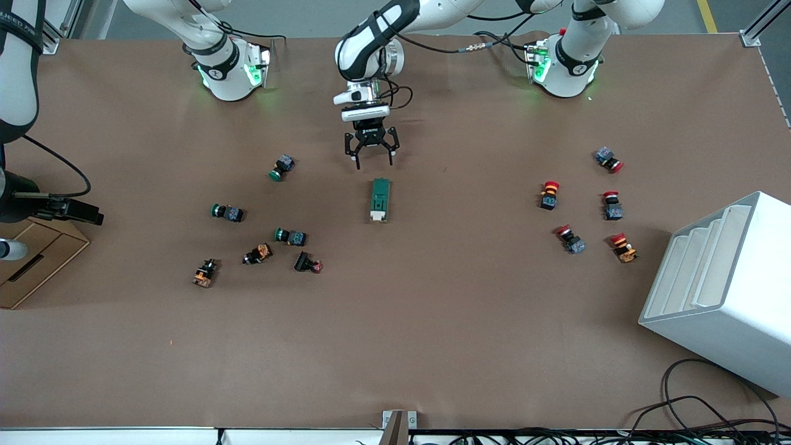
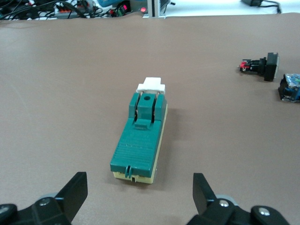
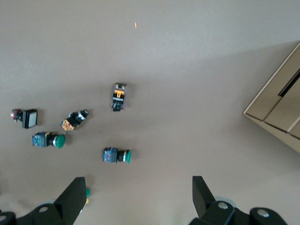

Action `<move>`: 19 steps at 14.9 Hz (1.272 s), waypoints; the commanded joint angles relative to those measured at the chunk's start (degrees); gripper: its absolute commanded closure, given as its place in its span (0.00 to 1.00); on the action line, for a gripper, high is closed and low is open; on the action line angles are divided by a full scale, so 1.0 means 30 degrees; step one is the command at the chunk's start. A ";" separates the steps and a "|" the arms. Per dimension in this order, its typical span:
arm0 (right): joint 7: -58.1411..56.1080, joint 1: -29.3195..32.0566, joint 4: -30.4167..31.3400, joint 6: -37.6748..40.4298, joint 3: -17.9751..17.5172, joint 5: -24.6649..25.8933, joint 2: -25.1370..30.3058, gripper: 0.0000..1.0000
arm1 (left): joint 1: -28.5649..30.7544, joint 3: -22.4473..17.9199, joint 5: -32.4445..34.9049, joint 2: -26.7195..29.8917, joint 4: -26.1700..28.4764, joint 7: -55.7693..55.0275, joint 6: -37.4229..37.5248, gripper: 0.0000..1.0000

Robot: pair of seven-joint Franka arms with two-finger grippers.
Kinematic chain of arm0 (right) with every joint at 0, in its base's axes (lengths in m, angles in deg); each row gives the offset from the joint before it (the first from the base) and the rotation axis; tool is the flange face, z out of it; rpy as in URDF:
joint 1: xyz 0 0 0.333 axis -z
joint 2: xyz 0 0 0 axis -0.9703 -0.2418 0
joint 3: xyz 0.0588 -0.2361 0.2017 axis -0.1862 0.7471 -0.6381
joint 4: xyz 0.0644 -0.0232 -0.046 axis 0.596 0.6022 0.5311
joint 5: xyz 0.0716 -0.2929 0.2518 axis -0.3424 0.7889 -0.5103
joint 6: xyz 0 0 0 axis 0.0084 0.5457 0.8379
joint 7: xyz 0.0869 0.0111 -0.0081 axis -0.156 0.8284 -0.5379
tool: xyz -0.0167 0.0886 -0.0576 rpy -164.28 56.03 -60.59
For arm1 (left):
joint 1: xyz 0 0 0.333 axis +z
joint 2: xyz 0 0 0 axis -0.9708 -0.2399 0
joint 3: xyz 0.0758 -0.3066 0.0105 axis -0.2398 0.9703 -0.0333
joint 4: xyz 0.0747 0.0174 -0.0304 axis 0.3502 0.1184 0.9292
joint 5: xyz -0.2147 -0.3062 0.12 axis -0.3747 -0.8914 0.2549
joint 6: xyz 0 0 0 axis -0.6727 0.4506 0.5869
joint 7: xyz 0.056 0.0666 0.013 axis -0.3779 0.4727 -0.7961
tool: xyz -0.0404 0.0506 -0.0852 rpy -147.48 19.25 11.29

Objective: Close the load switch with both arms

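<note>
The load switch (image 1: pixel 380 199) is a dark green oblong block lying flat near the table's middle. Its white lever piece (image 1: pixel 378 216) is at the end nearer the front camera. In the left wrist view the load switch (image 2: pixel 140 140) lies lengthwise just ahead of the fingers, apart from them. My left gripper (image 1: pixel 374 163) hangs open over bare table, just off the switch's plain green end. It holds nothing. My right gripper (image 3: pixel 138 197) is open and empty, high over the green push buttons at the right arm's end.
Green-capped buttons (image 1: pixel 281 168) (image 1: pixel 227 212) (image 1: pixel 290 236) and small orange-and-black parts (image 1: pixel 204 272) lie toward the right arm's end. Red-capped buttons (image 1: pixel 549 194) lie toward the left arm's end, beside a white stepped bin (image 1: pixel 723 290). A cardboard box (image 1: pixel 34 259) sits at the table's edge.
</note>
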 commanded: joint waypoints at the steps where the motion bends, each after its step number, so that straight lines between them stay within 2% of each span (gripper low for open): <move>1: -0.0168 0.0491 -0.1386 0.1260 -0.0381 0.0234 -0.0202 0.00 | 0.0325 -0.0010 -0.1954 0.1328 -0.0181 0.1593 -0.0128 0.00; 5: -0.0140 0.0755 -0.1564 0.1553 -0.0381 0.0175 -0.0173 0.00 | 0.1787 -0.0040 -0.6107 0.3611 -0.1029 0.6447 -0.0128 0.00; 7: -0.0139 0.0726 -0.1738 0.2110 -0.0469 -0.0029 -0.0115 0.00 | 0.3132 -0.0040 -0.8977 0.4958 -0.1615 0.8797 -0.0099 0.00; 10: 0.0007 0.0083 -0.1798 0.2141 -0.0499 0.0117 0.0060 0.00 | 0.5564 -0.0010 -1.3485 0.6513 -0.3104 1.0408 -0.0099 0.00; 12: -0.0168 0.0110 -0.1798 0.2957 -0.0528 0.0058 0.0760 0.00 | 0.7231 -0.0011 -1.6475 0.7391 -0.3813 1.3359 0.0047 0.00; 14: -0.0139 0.0197 -0.1478 0.3166 -0.0528 -0.0058 0.1231 0.00 | 0.9223 -0.0040 -1.8738 0.8329 -0.4339 1.7164 0.1008 0.00; 16: -0.0168 0.0401 -0.0572 0.2934 -0.0615 -0.0059 0.1874 0.00 | 1.0808 -0.0040 -1.9505 0.8684 -0.5508 2.1412 0.3200 0.00; 17: -0.0168 0.0838 -0.0365 0.2932 -0.1196 -0.0059 0.2052 0.00 | 1.1772 -0.0040 -1.9914 0.8685 -0.6152 2.3115 0.4111 0.00; 19: -0.0197 0.2390 0.0131 0.2932 -0.3098 0.0145 0.2607 0.00 | 1.3910 0.0077 -2.1144 0.9268 -0.6568 2.6309 0.4413 0.00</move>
